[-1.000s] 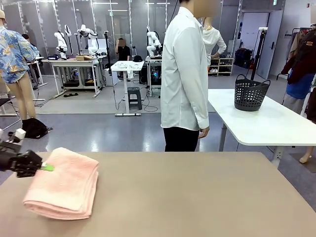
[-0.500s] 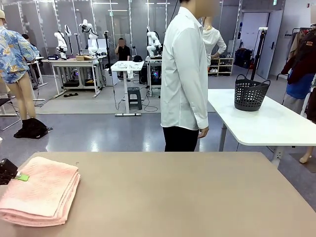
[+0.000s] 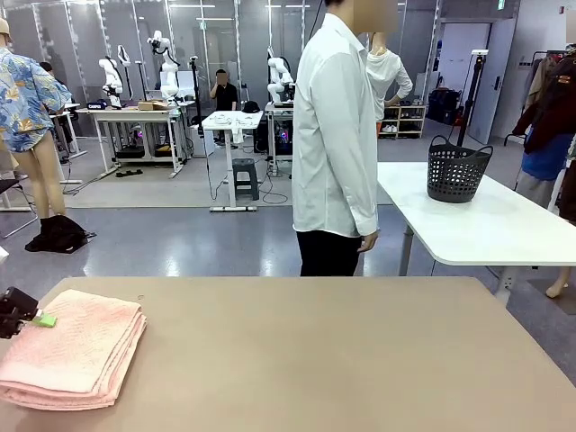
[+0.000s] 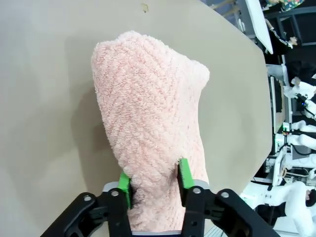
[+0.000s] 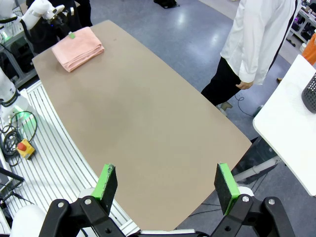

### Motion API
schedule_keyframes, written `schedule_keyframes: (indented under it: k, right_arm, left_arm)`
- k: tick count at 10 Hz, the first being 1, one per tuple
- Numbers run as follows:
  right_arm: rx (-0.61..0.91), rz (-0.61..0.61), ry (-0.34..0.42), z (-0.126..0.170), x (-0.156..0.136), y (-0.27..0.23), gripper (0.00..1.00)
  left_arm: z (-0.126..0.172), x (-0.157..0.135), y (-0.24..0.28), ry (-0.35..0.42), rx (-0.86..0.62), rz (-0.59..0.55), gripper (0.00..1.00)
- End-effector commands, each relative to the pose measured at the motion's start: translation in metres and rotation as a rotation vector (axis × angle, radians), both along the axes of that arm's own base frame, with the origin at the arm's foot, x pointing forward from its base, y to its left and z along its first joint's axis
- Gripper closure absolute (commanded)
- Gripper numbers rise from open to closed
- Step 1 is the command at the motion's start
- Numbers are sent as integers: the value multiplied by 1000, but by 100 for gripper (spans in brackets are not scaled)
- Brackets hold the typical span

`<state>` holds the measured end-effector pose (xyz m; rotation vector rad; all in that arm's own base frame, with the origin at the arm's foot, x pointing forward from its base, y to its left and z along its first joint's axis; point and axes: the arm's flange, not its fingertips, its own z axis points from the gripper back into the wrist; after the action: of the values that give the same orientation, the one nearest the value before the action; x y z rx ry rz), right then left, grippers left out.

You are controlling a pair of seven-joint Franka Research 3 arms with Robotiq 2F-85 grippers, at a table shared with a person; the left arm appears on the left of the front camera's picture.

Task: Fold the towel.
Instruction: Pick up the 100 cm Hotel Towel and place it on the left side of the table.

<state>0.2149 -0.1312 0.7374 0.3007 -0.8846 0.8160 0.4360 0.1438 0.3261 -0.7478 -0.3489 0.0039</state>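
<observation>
Since a second earlier the folded towel (image 3: pixel 72 349) had been dragged from about the 8 o'clock part of the tan surface (image 3: pixel 342 351) out to its far left edge, near 9 o'clock, and the left gripper (image 4: pixel 150 180) had gone with it. From where I stood the towel lay in a neat stack of layers, its left end level with or slightly past the edge. In the left wrist view the green pads (image 4: pixel 184 174) sat either side of the near end of the cloth, touching the pile, so the left jaws looked closed on the towel, though whether they were loosening I could not tell. The right gripper (image 5: pixel 165 182) hung high over the surface with its jaws spread wide and nothing between them. The person (image 3: pixel 337 135) stood at 12 o'clock, hands down, taking no part. My worry was the edge: if the left jaws pulled away while the terry loops clung to the pads, the top layers could peel back and spoil the fold, or the stack could slide off the left side.
</observation>
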Motion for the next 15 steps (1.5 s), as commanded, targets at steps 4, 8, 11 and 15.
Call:
schedule_keyframes:
  k: [4, 8, 11, 15]
  right_arm:
    - [2, -1, 4, 1, 0, -1, 0]
    - [2, -1, 4, 1, 0, -1, 0]
    - [2, -1, 4, 1, 0, -1, 0]
    - [2, -1, 4, 1, 0, -1, 0]
  left_arm:
    - [36, 0, 6, -78, 80, 56, 5]
    - [68, -5, -1, -148, 94, 30, 0]
    - [72, -2, 2, -166, 74, 27, 0]
    - [72, -2, 2, -166, 74, 27, 0]
